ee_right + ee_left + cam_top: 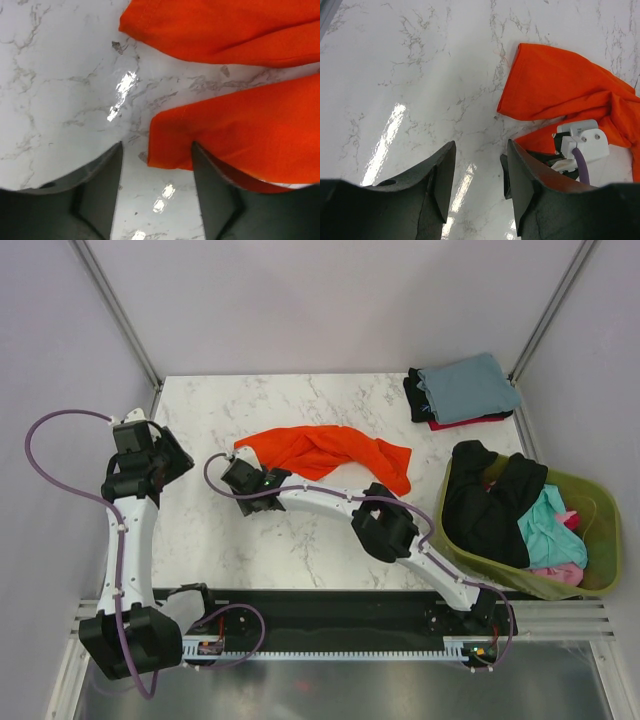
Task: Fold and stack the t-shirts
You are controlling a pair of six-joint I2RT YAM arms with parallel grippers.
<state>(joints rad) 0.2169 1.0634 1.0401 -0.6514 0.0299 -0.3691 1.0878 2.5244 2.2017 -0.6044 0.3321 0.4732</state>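
A bright orange t-shirt [330,452] lies crumpled across the middle of the table. My right gripper [232,472] is at its left end. In the right wrist view its jaws [157,150] stand open, low over the marble, with a corner of the orange shirt [235,130] lying between them. My left gripper [178,458] hovers further left, open and empty [479,150], and the orange shirt [555,85] is ahead of it to the right. A folded grey-blue t-shirt [468,386] tops a small stack at the back right, with black and red layers under it.
An olive-green basket [596,502] stands at the right edge, holding a black shirt [490,502], a teal one [548,528] and a pink one [565,572]. The right arm's wrist [581,142] shows in the left wrist view.
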